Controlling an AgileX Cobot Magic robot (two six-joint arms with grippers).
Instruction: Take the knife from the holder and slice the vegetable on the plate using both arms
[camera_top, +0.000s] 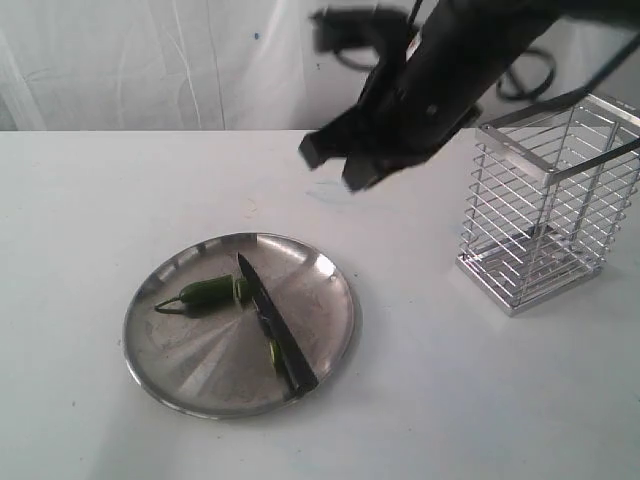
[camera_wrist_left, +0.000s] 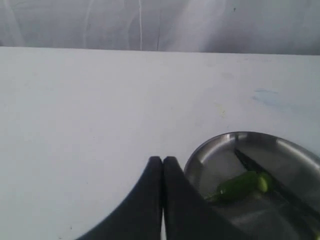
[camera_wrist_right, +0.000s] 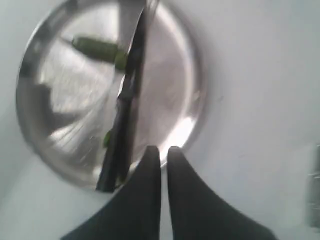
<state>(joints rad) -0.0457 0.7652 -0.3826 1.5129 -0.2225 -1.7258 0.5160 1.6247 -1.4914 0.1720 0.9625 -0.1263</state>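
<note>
On the plate (camera_top: 322, 288), the knife (camera_top: 275, 320) lies flat beside the cut vegetable (camera_top: 205, 292), apparently set down after slicing, which is why your left jaws are pressed together and right jaws are just closing, both empty.

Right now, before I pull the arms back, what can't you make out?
- Exterior view: the left gripper is out of frame; the green bit beside the black knife is too small to identify.
- Left wrist view: the frame edge cuts off the round steel plate and the knife's handle.
- Right wrist view: motion blur smears the green chili pepper.
</note>
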